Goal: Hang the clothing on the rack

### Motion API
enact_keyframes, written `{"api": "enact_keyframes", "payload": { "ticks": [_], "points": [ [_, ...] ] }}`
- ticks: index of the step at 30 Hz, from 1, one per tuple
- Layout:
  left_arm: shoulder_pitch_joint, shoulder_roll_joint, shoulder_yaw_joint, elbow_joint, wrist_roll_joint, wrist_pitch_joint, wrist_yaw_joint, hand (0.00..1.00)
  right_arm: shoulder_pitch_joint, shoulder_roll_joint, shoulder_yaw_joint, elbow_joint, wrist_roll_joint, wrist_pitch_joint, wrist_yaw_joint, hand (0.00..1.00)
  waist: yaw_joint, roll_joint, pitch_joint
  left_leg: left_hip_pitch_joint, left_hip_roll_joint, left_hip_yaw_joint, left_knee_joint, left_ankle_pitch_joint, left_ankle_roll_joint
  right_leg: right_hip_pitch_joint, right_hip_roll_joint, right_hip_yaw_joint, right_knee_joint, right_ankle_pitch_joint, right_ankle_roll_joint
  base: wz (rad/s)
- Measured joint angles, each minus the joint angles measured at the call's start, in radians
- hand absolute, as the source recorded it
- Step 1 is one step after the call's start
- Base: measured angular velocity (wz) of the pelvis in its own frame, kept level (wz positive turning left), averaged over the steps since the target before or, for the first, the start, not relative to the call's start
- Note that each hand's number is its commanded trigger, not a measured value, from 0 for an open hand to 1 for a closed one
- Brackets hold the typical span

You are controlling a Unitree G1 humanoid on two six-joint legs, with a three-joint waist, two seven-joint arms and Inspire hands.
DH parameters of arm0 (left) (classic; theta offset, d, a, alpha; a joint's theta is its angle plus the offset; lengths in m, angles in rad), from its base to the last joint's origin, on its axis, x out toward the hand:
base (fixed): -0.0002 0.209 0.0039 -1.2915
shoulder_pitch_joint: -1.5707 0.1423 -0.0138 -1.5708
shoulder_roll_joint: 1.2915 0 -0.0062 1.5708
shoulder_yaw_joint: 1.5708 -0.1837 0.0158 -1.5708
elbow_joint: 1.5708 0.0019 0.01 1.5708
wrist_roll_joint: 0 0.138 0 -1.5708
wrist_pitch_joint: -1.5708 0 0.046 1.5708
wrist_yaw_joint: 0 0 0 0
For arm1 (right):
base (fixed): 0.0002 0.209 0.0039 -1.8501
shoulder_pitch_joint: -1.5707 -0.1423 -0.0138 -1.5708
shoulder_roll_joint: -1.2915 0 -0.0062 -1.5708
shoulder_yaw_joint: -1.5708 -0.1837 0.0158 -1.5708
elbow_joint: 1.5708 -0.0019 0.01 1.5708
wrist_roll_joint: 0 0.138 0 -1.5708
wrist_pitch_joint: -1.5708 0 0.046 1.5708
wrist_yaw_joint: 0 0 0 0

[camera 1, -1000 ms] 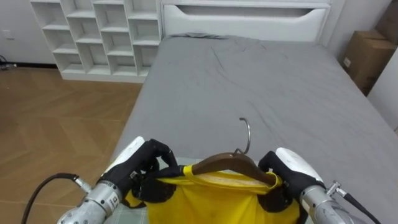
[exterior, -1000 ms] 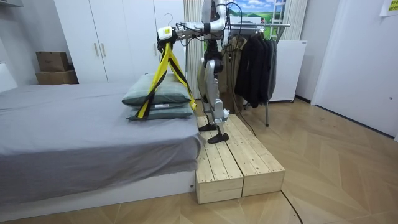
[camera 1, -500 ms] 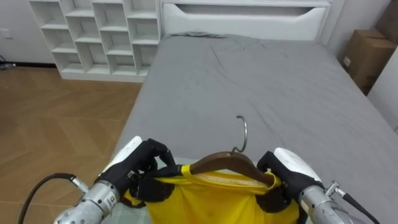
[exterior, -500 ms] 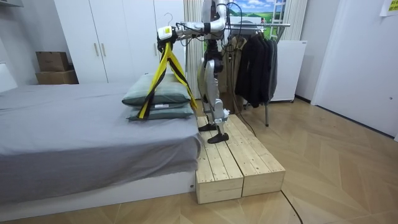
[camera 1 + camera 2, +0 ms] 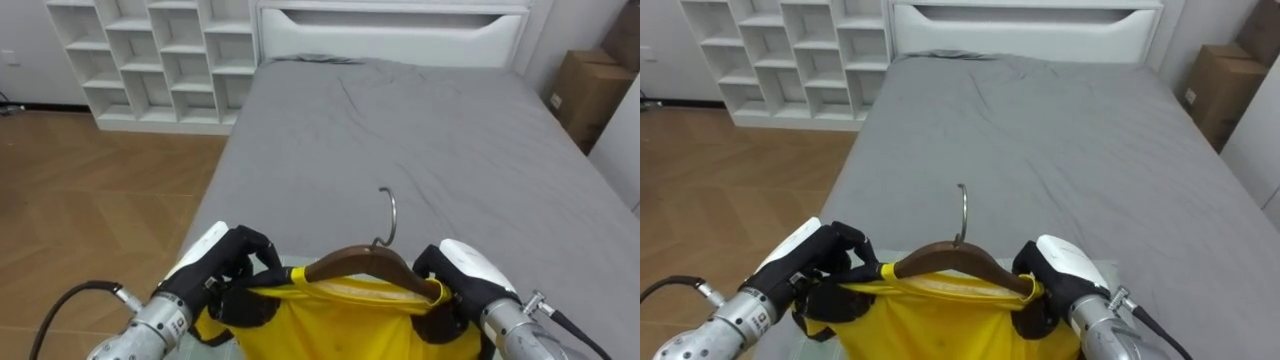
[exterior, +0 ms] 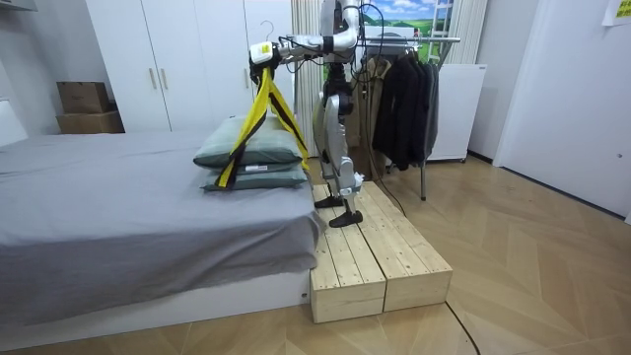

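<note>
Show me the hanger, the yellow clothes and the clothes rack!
hanger (image 5: 355,260): left eye view, middle of its brown wooden bar.
yellow clothes (image 5: 340,322): left eye view, cloth just under the hanger.
clothes rack (image 6: 439,39): room view, its top rail.

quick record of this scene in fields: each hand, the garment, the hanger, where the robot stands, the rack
left hand: curled round the yellow garment at the hanger's left end
right hand: curled round the garment at the hanger's right end
hanger: wooden, inside the garment's shoulders, metal hook pointing up
bed: grey cover, two green pillows at the robot's end
robot: stands on a wooden platform, facing the bed
clothes rack: behind the robot, dark clothes hanging
</note>
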Motion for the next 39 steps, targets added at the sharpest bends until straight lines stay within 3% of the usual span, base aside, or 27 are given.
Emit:
{"api": "enact_keyframes", "payload": {
  "ticks": [1,2,3,8,13,16,24,39],
  "points": [
    [0.0,0.0,0.0,0.0,0.0,0.0,0.0,1.0,0.0,-0.002,0.001,0.0,0.003,0.0,0.0,1.0,0.001,-0.001,0.0001,0.002,-0.001,0.0,0.0,0.0,0.0,0.0,-0.001,0.004,0.004,-0.003,0.0,0.0],
    [0.0,0.0,-0.001,0.0,0.0,0.0,0.0,0.78,0.0,-0.004,0.002,0.0,0.006,0.0,0.0,1.0,0.001,-0.001,0.0001,0.002,-0.002,0.0,0.0,0.0,0.0,-0.002,-0.001,0.008,0.009,-0.005,0.001,0.0],
    [0.0,-0.001,-0.002,0.0,0.0,0.0,0.0,0.0,0.001,-0.013,0.008,0.0,0.014,0.0,0.0,1.0,0.002,-0.001,0.0,0.002,-0.002,0.001,0.0,0.0,0.0,-0.005,-0.001,0.013,0.012,-0.007,0.0,0.0],
    [0.0,-0.002,-0.001,0.0,-0.027,0.0,0.0,0.0,0.001,-0.015,0.01,0.001,0.019,0.0,0.0,1.0,0.003,-0.003,-0.0004,-0.002,-0.001,0.001,0.0,0.0,0.0,-0.009,-0.001,0.011,0.012,-0.007,0.0,0.0],
    [0.0,-0.059,0.017,0.0,-0.207,-0.001,-0.001,0.0,0.005,-0.013,0.029,0.001,0.012,0.008,0.012,1.0,0.013,-0.007,-0.0009,-0.001,-0.001,0.005,0.0,0.0,0.0,-0.01,-0.002,0.008,0.012,-0.007,0.0,-0.01],
    [-0.001,-0.076,0.016,0.0,-0.254,-0.001,-0.012,0.0,0.01,-0.009,0.032,0.001,0.008,0.008,0.023,1.0,0.019,-0.009,-0.0006,-0.002,0.0,0.006,0.0,0.0,0.0,-0.011,-0.003,0.007,0.012,-0.008,0.0,-0.01],
    [-0.001,-0.084,0.017,0.001,-0.256,-0.001,-0.019,0.0,0.02,-0.001,0.031,0.001,-0.027,0.028,0.046,1.0,0.027,-0.012,-0.0005,-0.004,0.0,0.006,-0.001,0.0,0.0,-0.012,-0.005,0.004,0.01,-0.008,-0.001,0.0],
    [-0.001,-0.085,0.016,0.018,-0.256,-0.001,-0.04,0.0,0.021,0.023,0.03,0.001,-0.061,0.029,0.056,1.0,0.023,-0.004,-0.0016,-0.006,0.0,0.006,0.0,0.0,0.0,-0.013,-0.004,0.005,0.011,-0.008,-0.001,0.0]
  ]
}}
